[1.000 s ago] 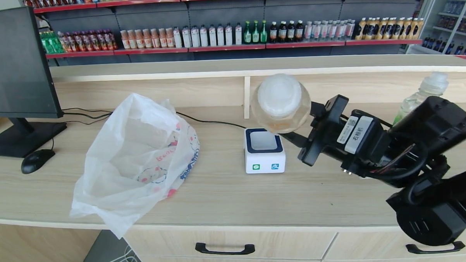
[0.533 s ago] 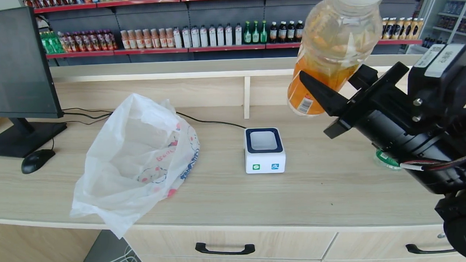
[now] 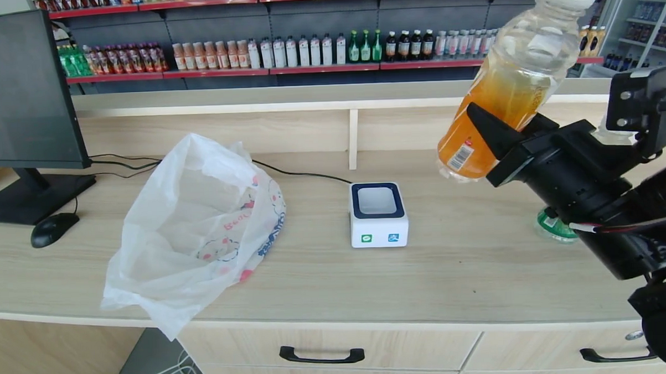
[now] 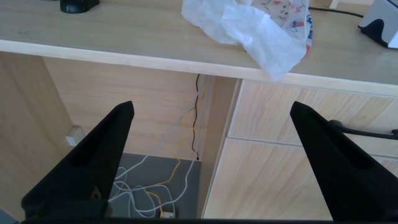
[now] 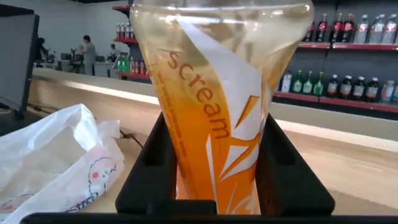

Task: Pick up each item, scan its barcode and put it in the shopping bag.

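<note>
My right gripper is shut on an orange drink bottle, held in the air to the right of and above the white scanner. The bottle tilts, cap up and to the right, barcode low on its left side. In the right wrist view the bottle stands between both fingers. A white shopping bag lies open on the counter left of the scanner. A second bottle with a green base stands behind my right arm, mostly hidden. My left gripper hangs open just past the counter's front edge, short of the bag.
A monitor and a mouse sit at the counter's far left, with a cable running to the scanner. A raised ledge backs the counter. Drawers with black handles are below the front edge.
My right gripper lifted the bottle from just above the scanner, up and to the right, and turned it from cap-toward-camera to nearly upright. The bag and scanner stayed put.
</note>
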### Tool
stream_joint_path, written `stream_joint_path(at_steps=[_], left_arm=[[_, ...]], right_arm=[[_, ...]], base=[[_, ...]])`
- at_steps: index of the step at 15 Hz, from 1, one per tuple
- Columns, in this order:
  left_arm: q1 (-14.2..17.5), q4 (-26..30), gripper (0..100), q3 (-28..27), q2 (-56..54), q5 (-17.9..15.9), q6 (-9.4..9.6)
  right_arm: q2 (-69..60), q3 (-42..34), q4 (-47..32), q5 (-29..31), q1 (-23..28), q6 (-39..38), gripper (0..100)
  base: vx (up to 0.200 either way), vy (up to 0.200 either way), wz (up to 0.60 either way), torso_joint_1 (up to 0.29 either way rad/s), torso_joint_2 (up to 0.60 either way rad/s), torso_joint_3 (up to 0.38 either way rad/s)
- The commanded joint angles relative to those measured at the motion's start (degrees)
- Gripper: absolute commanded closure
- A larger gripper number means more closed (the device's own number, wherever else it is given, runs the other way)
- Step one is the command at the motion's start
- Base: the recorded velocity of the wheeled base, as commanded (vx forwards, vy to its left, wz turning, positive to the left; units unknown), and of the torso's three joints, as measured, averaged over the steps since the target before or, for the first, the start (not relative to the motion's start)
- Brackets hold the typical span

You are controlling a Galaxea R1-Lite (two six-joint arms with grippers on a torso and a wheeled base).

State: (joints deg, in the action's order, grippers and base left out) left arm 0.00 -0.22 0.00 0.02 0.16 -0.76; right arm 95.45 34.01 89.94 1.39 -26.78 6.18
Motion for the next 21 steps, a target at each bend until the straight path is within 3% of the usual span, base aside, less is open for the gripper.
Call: stream_joint_path(at_steps=[1, 6, 9, 12, 21], left_arm=[[0.0, 0.0, 0, 0.0, 0.1, 0.0, -0.04], [0.0, -0.1, 0, 0.0, 0.1, 0.0, -0.12], [0.0, 0.0, 0, 0.0, 0.1, 0.0, -0.04], [0.0, -0.1, 0, 0.0, 0.1, 0.0, -0.04], [0.0, 0.0, 0, 0.0, 0.0, 0.0, -0.04]], right_arm=[[0.7, -4.6, 0.1, 0.1, 5.0, -1.0, 100], [0.2, -7.0, 0.1, 0.1, 5.2, -1.7, 100], [-0.9, -9.8, 0.1, 2.7, 8.1, -2.7, 100], [-1.6, -10.2, 0.1, 3.0, 13.5, -4.8, 100], [-1.1, -9.7, 0.1, 3.0, 13.2, -4.7, 100]], base=[[0.000, 0.000, 0.00, 0.000, 0.00, 0.000], [-0.160, 0.000, 0.00, 0.006, 0.00, 0.000], [-0.200, 0.000, 0.00, -0.009, 0.00, 0.007], [0.000, 0.000, 0.00, 0.000, 0.00, 0.000], [0.000, 0.022, 0.00, 0.000, 0.00, 0.000]])
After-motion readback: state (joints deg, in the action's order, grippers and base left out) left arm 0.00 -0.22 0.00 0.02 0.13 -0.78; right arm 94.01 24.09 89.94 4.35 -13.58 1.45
